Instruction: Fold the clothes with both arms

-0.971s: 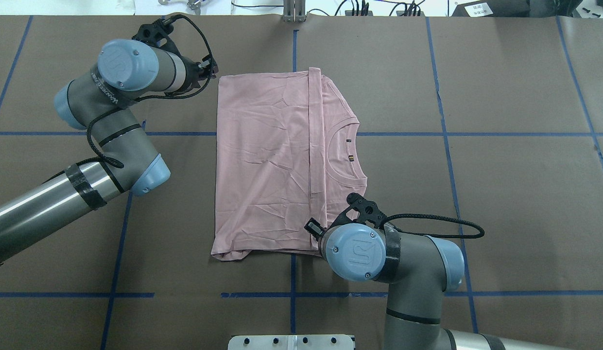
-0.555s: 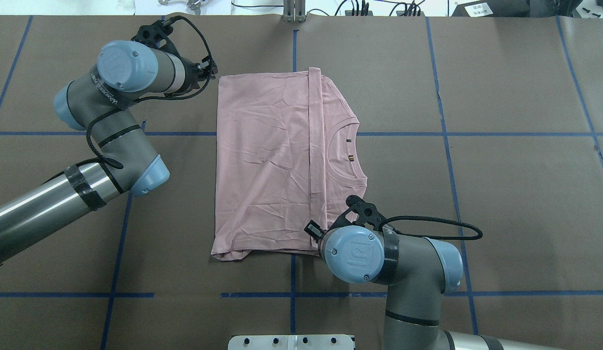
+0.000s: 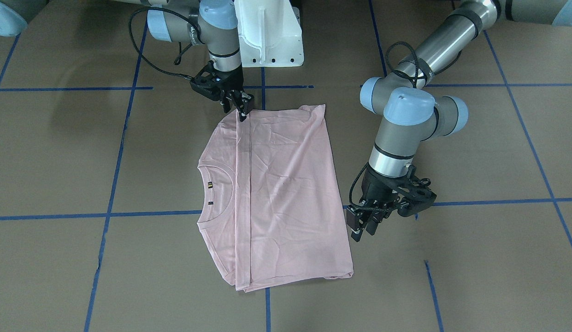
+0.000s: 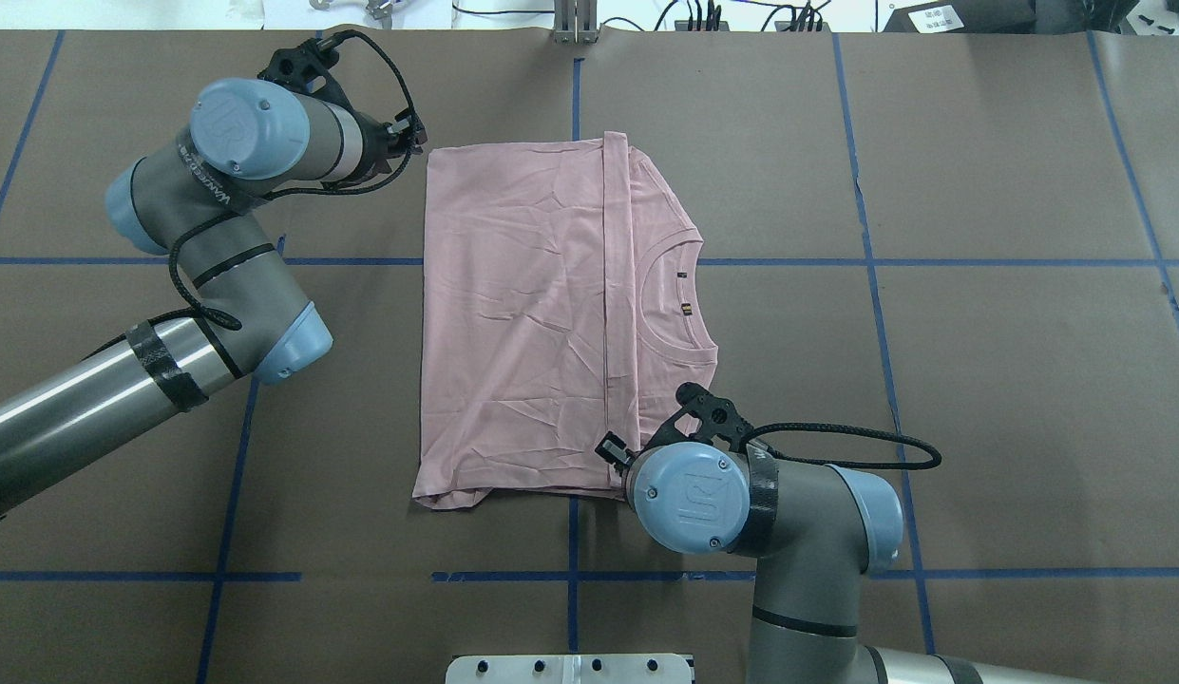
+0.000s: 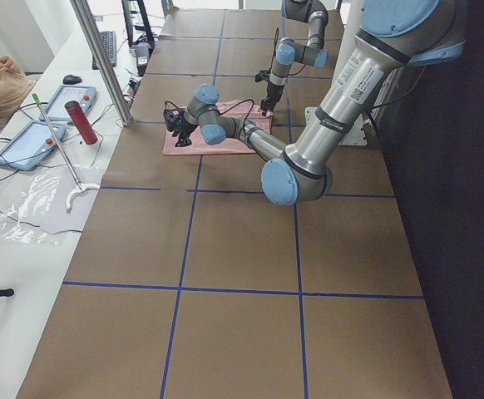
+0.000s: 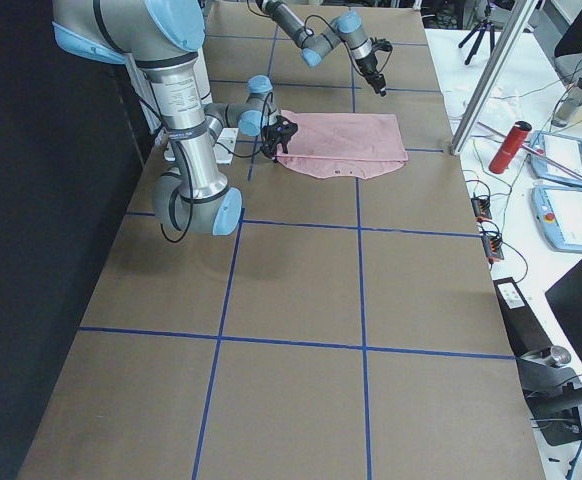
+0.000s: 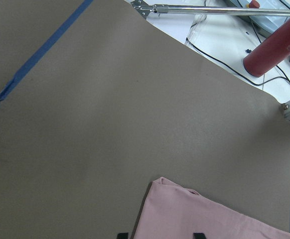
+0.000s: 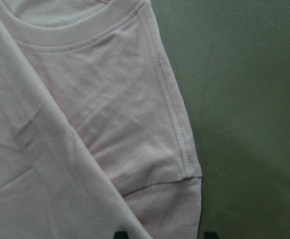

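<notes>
The pink T-shirt [image 4: 522,323] lies flat on the brown table [image 4: 979,380], already folded into a tall rectangle. Its long axis runs straight away from the robot. The collar [image 4: 643,294] is on the robot's right side of the T-shirt, and a straight hem band [image 4: 608,285] crosses the whole length just beside it.

The right gripper [image 3: 243,110] stands at the T-shirt's edge nearest the robot, exactly where the hem band ends. In its wrist view the two fingertips [image 8: 120,234] are apart, with the sleeve corner of the T-shirt under them. It is open and holds nothing.

The left gripper [image 3: 362,229] is at the opposite end, just outside the T-shirt's far corner on the robot's left side, and off the cloth. Its fingertips [image 7: 122,235] are also apart and empty, and the corner lies directly in front of them.

So each gripper has one end of the T-shirt's long axis. The right one is nearer to the cloth. I judge that the next fold needs both to take an end at the same time.

The blue joint cap [image 4: 695,494] of the right arm carries a "UR" mark. On the left arm there is white lettering [image 4: 204,180] that begins "WAN"; the rest I cannot read. Two small tags [image 4: 686,309] inside the collar are too small to read. No print shows on the T-shirt's upper face.
</notes>
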